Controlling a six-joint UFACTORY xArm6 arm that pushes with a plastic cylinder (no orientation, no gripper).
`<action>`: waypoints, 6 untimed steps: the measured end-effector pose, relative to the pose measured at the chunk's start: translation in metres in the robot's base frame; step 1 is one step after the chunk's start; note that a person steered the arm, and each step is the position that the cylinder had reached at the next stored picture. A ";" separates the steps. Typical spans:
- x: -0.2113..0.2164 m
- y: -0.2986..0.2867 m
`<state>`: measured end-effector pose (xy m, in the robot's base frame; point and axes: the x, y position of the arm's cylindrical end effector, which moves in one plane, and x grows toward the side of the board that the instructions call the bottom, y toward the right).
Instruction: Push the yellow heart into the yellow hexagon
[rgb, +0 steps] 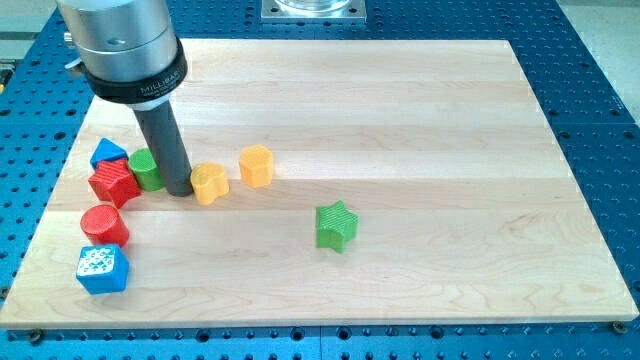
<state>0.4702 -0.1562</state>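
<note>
The yellow heart (210, 184) lies on the wooden board (420, 150) left of centre. The yellow hexagon (256, 166) stands up and to the right of it, with a small gap between them. My tip (180, 191) rests on the board touching the heart's left side, between the heart and the green cylinder (146, 170).
A blue triangle (110, 153), a red star (113, 183), a red cylinder (103, 225) and a blue cube (102, 269) cluster at the view's left edge. A green star (336, 225) sits near the board's middle. The blue perforated table (600, 120) surrounds the board.
</note>
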 end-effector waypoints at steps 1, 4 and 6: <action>0.000 0.000; 0.050 0.012; 0.030 0.024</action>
<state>0.5002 -0.1323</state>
